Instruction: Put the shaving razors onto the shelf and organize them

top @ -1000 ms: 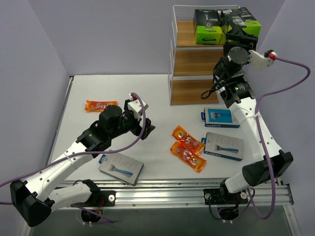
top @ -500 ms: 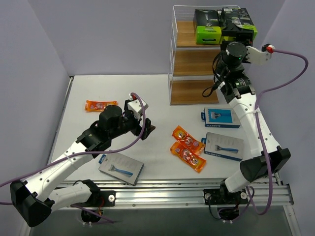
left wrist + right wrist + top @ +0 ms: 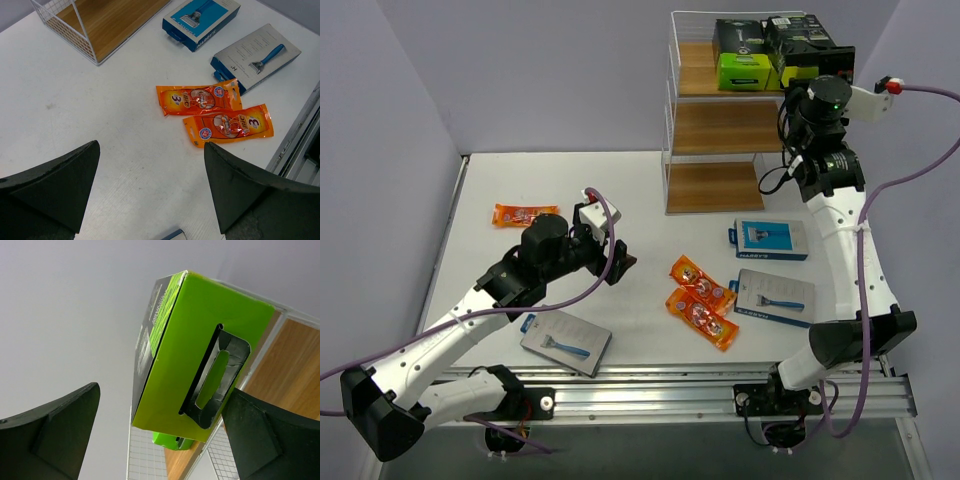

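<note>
Drawing the right gripper (image 3: 162, 392) straight back looks like the safe move: its jaws stand wide apart, and the black-and-green box (image 3: 200, 340) sits on the far-right top tier of the shelf (image 3: 720, 125), where a sideways brush could tip it. The right wrist view shows the box's lime face and hang tab. The top and left wrist views show the orange packets (image 3: 700, 300) and blue cards (image 3: 770, 238) on the table, near the empty, open left gripper (image 3: 150, 150).

Shelf (image 3: 720, 125): one, three boards.
Black-and-lime boxes: I count two, left box (image 3: 741, 55) and right box (image 3: 807, 42), both on top board.
Razor cards: three on table (image 3: 620, 190): blue card (image 3: 770, 240) and grey card (image 3: 775, 298) toward right edge, third card (image 3: 565, 342) at front edge.
Orange packets: three. Two, upper packet (image 3: 701, 281) and lower packet (image 3: 700, 318), touching mid-table; lone packet (image 3: 525, 214) toward left edge.
</note>
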`<move>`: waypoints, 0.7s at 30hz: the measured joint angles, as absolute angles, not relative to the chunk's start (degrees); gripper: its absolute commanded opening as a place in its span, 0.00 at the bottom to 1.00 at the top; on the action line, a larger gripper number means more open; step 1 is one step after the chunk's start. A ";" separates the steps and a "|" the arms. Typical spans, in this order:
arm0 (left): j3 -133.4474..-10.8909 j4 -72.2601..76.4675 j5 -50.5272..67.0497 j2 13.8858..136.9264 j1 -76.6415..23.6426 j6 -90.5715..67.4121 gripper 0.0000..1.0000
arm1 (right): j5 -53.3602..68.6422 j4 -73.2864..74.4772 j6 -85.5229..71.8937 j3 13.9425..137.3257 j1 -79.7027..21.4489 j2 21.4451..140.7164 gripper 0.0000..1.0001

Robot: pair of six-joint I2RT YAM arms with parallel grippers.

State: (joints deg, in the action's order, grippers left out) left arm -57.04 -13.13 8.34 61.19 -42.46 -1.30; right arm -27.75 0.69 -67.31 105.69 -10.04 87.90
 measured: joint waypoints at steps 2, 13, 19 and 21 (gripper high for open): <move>-57.04 -13.10 8.38 61.19 -42.44 -1.30 0.94 | -26.24 0.91 -67.29 106.37 -9.45 87.88 1.00; -57.06 -13.15 8.78 61.19 -42.44 -1.30 0.94 | -20.01 2.35 -66.85 110.19 -8.95 88.75 1.00; -57.36 -13.47 8.88 61.25 -42.44 -1.39 0.94 | -16.99 4.51 -67.05 111.11 -8.62 89.03 1.00; -57.58 -13.63 8.95 61.41 -42.41 -1.45 0.94 | -15.92 5.48 -67.40 111.09 -8.12 89.03 1.00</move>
State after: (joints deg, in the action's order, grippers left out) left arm -57.58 -13.63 8.95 61.41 -42.41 -1.45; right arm -15.92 5.48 -67.40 111.09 -8.12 89.03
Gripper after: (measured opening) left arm 0.941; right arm 0.996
